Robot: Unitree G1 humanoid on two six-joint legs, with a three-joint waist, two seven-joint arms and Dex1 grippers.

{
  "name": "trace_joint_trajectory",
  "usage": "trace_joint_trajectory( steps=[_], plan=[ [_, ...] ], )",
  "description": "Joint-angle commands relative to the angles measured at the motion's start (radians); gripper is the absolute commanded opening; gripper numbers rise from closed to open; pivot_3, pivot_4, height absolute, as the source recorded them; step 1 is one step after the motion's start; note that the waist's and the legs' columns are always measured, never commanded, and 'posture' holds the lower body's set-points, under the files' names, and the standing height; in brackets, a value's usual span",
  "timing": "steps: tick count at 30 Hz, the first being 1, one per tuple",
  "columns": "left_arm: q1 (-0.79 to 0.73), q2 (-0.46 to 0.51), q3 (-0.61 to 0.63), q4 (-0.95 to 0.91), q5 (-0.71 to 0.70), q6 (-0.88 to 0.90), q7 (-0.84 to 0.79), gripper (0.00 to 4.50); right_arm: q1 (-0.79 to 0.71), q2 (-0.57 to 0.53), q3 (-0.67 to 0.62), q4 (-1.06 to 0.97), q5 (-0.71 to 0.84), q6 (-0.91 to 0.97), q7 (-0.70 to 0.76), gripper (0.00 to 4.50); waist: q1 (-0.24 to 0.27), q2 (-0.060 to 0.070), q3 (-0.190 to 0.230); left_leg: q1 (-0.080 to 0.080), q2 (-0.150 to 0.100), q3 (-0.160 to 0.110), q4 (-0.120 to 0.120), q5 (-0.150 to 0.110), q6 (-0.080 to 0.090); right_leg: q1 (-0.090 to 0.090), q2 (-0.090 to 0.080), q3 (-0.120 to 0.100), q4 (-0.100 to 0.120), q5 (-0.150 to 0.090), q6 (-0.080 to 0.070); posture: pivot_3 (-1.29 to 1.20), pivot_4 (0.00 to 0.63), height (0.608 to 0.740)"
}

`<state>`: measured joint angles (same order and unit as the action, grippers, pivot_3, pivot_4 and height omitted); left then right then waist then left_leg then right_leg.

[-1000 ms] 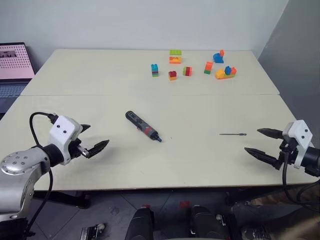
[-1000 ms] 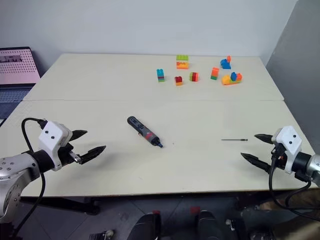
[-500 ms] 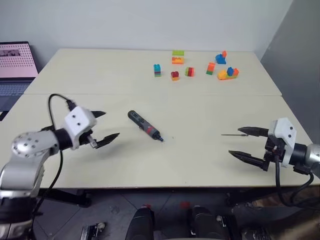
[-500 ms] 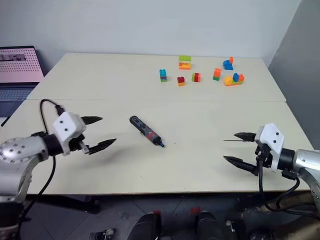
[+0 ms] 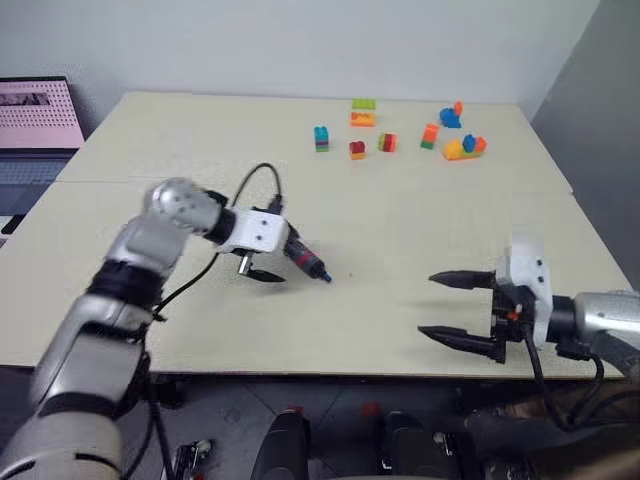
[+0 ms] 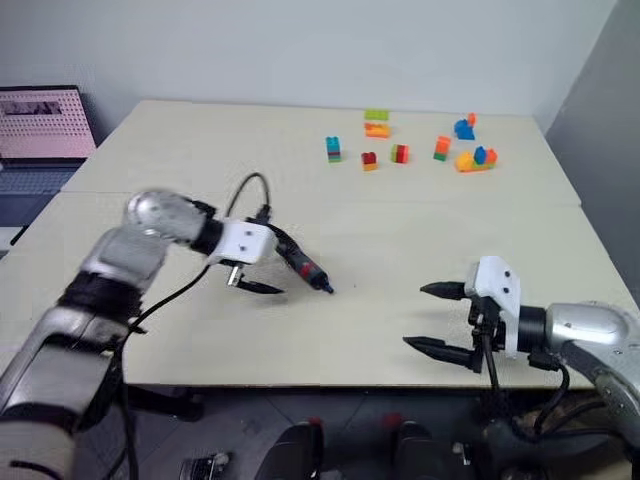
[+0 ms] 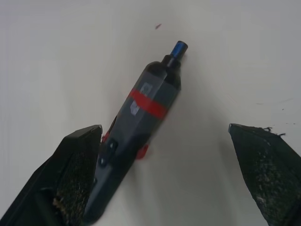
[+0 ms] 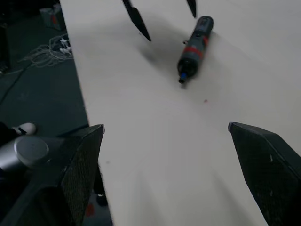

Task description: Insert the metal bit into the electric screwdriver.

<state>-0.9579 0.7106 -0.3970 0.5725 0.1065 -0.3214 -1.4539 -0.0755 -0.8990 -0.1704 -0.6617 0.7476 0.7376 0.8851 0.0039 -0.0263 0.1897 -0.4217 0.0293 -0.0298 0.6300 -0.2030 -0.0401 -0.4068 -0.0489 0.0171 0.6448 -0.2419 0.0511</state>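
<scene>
A: What is on the left?
B: The left gripper is spread wide over the electric screwdriver, which lies flat on the desk.
A: And on the right?
B: The right gripper hangs wide, holding nothing.

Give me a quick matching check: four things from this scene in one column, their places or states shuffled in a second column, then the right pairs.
Things:
1. screwdriver
2. left gripper
3. right gripper
4. toy bricks

Places or states:
A. open, nothing between its fingers
B. clustered at the far side of the table
C. lying flat, mid-table
D. open, one finger on either side of the screwdriver

Pairs: 1-C, 2-D, 3-A, 4-B
</scene>
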Motion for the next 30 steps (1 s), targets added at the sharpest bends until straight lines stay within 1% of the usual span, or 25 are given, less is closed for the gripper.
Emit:
trace_joint_trajectory(
  steps=[1,5,9,15,20,25,27,28,30],
  plan=[
    [-0.110,-0.071,-0.048,0.163,0.062,-0.137,-0.020,4.50,-0.016,0.000,-0.020,-0.051,0.056,0.026,-0.024,4.44,-0.003,0.000,0.000,0.000,0.000,0.000,0.000,0.000,0.000,0.000,0.000,0.001,0.000,0.000,0.000,0.00,0.150,0.740],
    [-0.187,-0.134,-0.092,0.310,0.127,-0.234,-0.013,4.50,-0.010,-0.009,-0.033,-0.075,0.086,0.038,-0.022,4.44,-0.006,-0.001,0.000,-0.002,0.000,-0.001,0.000,0.000,0.000,-0.002,0.001,0.000,0.000,0.003,0.006,0.00,0.150,0.740],
    [-0.249,-0.190,-0.126,0.442,0.194,-0.305,0.015,4.50,0.014,-0.038,-0.097,-0.100,0.100,0.026,-0.007,4.44,-0.007,-0.001,0.001,-0.003,0.001,-0.003,0.000,0.000,0.000,-0.002,0.003,0.000,0.000,0.003,0.006,0.00,0.150,0.740],
    [-0.271,-0.229,-0.122,0.528,0.224,-0.351,0.021,4.50,0.060,-0.066,-0.197,-0.121,0.145,0.033,-0.005,4.44,-0.006,-0.001,0.001,-0.003,0.001,-0.004,0.000,0.000,0.000,-0.002,0.003,0.000,0.000,0.004,0.007,0.00,0.150,0.740],
    [-0.283,-0.256,-0.128,0.568,0.255,-0.367,0.038,4.50,0.094,-0.070,-0.220,-0.131,0.149,0.026,-0.018,4.44,-0.006,-0.002,0.001,-0.003,0.001,-0.004,0.000,0.000,0.000,-0.002,0.003,0.000,0.001,0.004,0.007,0.00,0.150,0.740],
    [-0.291,-0.264,-0.155,0.596,0.312,-0.395,0.066,4.50,0.105,-0.070,-0.214,-0.139,0.149,0.021,-0.028,4.44,-0.006,-0.002,0.001,-0.003,0.001,-0.004,0.001,0.000,0.000,-0.002,0.003,0.000,0.001,0.004,0.007,0.00,0.150,0.740],
    [-0.290,-0.270,-0.158,0.601,0.320,-0.399,0.068,4.14,0.108,-0.070,-0.215,-0.142,0.150,0.021,-0.031,4.50,-0.006,-0.001,0.001,-0.002,0.001,-0.005,0.001,0.000,0.000,-0.001,0.003,0.000,0.002,0.004,0.007,0.00,0.150,0.740],
    [-0.288,-0.274,-0.161,0.603,0.326,-0.399,0.068,4.06,0.110,-0.070,-0.215,-0.144,0.151,0.021,-0.033,4.50,-0.006,-0.001,0.001,-0.001,0.001,-0.005,0.001,0.000,0.000,0.000,0.003,0.000,0.002,0.004,0.007,0.00,0.150,0.740],
    [-0.289,-0.275,-0.174,0.606,0.351,-0.408,0.079,3.56,0.112,-0.071,-0.216,-0.146,0.152,0.022,-0.035,4.50,-0.006,-0.001,0.001,0.000,0.001,-0.005,0.001,0.000,0.000,0.001,0.003,0.000,0.002,0.004,0.007,0.00,0.150,0.740]
  ],
)
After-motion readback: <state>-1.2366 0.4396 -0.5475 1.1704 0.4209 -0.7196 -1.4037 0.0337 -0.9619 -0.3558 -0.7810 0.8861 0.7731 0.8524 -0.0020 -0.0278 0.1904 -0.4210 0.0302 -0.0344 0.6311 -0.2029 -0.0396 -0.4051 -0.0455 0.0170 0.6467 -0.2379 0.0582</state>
